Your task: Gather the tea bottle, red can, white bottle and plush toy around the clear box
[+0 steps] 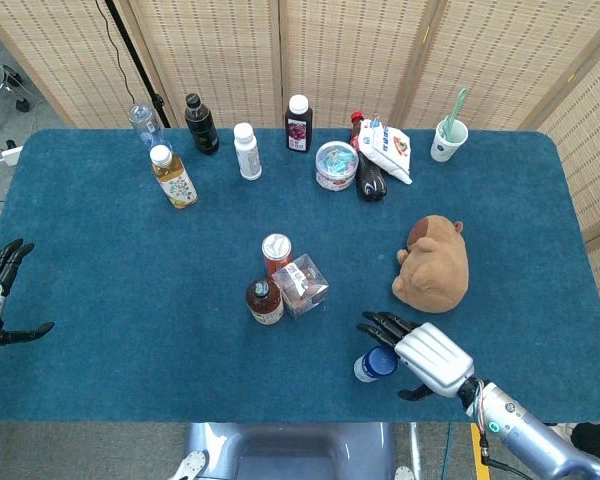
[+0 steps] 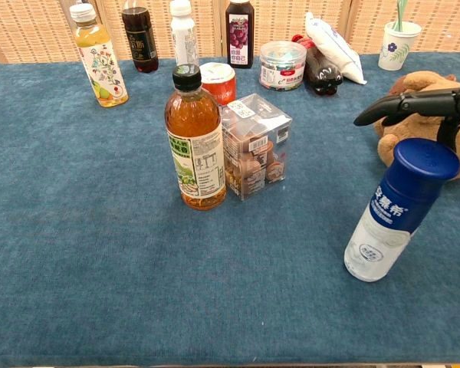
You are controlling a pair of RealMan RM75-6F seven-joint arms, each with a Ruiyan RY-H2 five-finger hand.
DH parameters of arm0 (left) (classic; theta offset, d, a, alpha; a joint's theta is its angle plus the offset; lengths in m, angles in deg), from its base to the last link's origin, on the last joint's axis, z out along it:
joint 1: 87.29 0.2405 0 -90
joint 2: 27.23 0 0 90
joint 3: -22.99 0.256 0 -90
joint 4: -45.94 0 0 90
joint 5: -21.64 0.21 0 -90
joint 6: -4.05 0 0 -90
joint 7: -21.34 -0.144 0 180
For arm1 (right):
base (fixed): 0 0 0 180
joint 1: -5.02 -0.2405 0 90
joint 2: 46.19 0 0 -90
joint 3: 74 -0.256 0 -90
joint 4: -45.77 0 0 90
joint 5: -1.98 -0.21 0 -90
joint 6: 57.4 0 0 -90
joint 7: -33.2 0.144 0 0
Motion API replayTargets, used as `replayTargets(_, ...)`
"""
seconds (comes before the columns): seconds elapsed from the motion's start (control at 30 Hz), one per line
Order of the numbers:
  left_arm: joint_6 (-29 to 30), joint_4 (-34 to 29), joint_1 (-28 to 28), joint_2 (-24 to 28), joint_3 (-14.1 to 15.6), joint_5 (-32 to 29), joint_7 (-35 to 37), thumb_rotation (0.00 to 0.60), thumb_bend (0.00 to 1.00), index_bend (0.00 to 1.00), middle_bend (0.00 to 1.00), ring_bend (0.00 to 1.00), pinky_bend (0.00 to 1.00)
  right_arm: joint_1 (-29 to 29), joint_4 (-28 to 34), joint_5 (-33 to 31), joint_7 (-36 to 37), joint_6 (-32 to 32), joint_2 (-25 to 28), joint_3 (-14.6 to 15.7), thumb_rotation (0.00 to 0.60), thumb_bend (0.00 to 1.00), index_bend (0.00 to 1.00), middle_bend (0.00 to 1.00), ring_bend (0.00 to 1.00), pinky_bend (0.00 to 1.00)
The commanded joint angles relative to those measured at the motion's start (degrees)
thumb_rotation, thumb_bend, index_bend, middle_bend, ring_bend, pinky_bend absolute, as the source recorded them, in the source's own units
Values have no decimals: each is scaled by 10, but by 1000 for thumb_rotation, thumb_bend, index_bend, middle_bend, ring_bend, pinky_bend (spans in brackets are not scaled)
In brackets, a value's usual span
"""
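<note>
Right robot hand [image 1: 432, 357]: fingers spread, holding nothing, poised beside white bottle [image 2: 399, 210], which stands on counter [image 1: 130, 290] apart from clear box [image 2: 256, 145]. Advice: descend low, wrap body below blue cap, keep it upright.

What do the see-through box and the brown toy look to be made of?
The clear box looks like thin glossy plastic: its contents show through and its faces glint. The plush toy looks like soft matte brown fabric, fuzzy at the edges.
</note>
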Motion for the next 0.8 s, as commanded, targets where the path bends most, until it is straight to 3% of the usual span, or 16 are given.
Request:
replayTargets(0.03, -1, 1, 2, 0, -2, 3, 1, 600, 113, 0, 0, 0, 0, -3, -3, 2, 9, -4, -13, 4, 600, 146, 139, 138, 176, 454)
replayTargets(0.13, -1, 2, 5, 0, -4, 7, 2, 600, 113, 0, 0, 0, 0, -5, -7, 2, 16, -11, -24, 5, 600, 324, 225, 196, 225, 489)
replayTargets(0.23, -3, 3, 7, -1, -8, 8, 4, 600, 113, 0, 0, 0, 0, -6, -11, -7, 18, -15, -38, 3, 600, 435, 294, 249, 268, 509)
replayTargets(0.53, -7, 6, 12, -1, -14, 15, 10, 600, 114, 0, 0, 0, 0, -14, -24, -35, 8, -19, -74, -3, 600, 570, 465, 402, 415, 613)
replayTargets(0.8, -13, 8, 15, 0, -20, 17, 15, 600, 114, 0, 0, 0, 0, -18, -14, -38, -1, -25, -75, -1, 600, 747, 514, 466, 478, 650)
